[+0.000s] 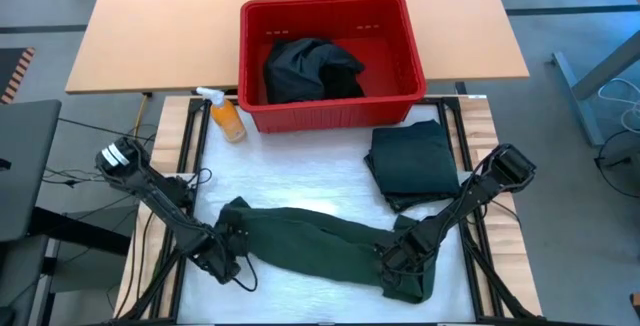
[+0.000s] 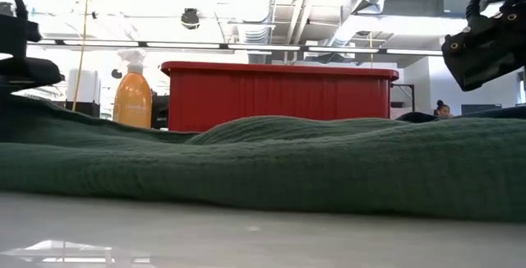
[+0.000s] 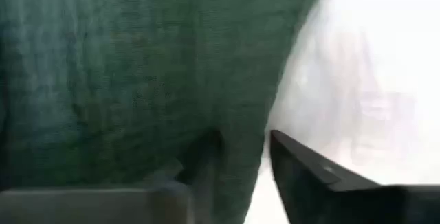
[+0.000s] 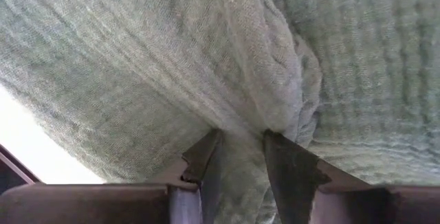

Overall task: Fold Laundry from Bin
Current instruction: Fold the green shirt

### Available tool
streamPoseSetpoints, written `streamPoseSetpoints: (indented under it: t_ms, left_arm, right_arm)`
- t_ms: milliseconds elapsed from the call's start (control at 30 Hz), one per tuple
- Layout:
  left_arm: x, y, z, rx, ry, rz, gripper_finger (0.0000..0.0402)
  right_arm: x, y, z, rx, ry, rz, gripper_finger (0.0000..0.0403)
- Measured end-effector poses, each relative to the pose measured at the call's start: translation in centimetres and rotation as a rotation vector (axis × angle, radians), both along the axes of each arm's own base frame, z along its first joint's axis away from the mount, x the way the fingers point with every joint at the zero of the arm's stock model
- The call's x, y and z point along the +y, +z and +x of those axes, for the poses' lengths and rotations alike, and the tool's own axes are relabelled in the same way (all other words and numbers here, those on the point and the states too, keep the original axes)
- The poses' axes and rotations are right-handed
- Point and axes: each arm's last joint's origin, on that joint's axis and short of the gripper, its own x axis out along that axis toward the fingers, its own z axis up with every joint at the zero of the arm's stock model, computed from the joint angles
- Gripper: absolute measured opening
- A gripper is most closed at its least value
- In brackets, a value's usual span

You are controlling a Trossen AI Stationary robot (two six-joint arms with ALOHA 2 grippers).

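Note:
A dark green garment (image 1: 320,241) lies stretched across the white table near its front edge. It stretches across the low view (image 2: 271,161). My left gripper (image 1: 228,249) is shut on its left end. My right gripper (image 1: 392,263) is shut on its right end. A folded dark green piece (image 1: 412,161) lies flat at the right, behind the garment. The red bin (image 1: 330,61) stands at the far edge with dark cloth (image 1: 310,71) heaped inside. My left gripper pinches the green garment's left end (image 3: 237,148) between its two fingers, low over the table. That end lies on the table. My right gripper pinches a bunched fold of the garment's right end (image 4: 240,138) between its two fingers; several layers gather there. That end lies on the table.
An orange spray bottle (image 1: 225,114) stands left of the bin, by the table's far left corner. Bare white table shows between the garment and the bin (image 1: 300,166). Black frame rails run along both sides of the table.

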Motion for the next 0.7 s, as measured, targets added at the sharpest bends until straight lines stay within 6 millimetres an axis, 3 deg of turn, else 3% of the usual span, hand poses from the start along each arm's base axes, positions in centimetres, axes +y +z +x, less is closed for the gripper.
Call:
streamPoseSetpoints:
  t_ms: [100,167,300,533,700]
  left_arm:
    - [0.1,0.1,-0.1,0.004,0.019,0.009,0.0036]
    - [0.5,0.5,-0.4,0.004,0.046,0.020,0.0012]
    - [1.2,3.2,-0.9,-0.014,0.041,0.031,0.0002]
    - [3.8,10.8,-2.0,-0.145,0.033,-0.050,0.0000]
    - [5.8,13.0,-2.8,-0.211,0.041,-0.143,0.0000]
  right_arm:
    - [0.0,0.0,0.0,0.000,0.000,0.000,0.0140]
    - [0.0,0.0,0.0,0.001,0.000,0.001,0.0140]
    - [0.0,0.0,0.0,0.001,0.001,0.003,0.0140]
    - [0.0,0.0,-0.1,0.002,0.035,0.006,0.0140]
    - [-0.1,0.0,0.0,0.001,0.042,0.007,0.0140]
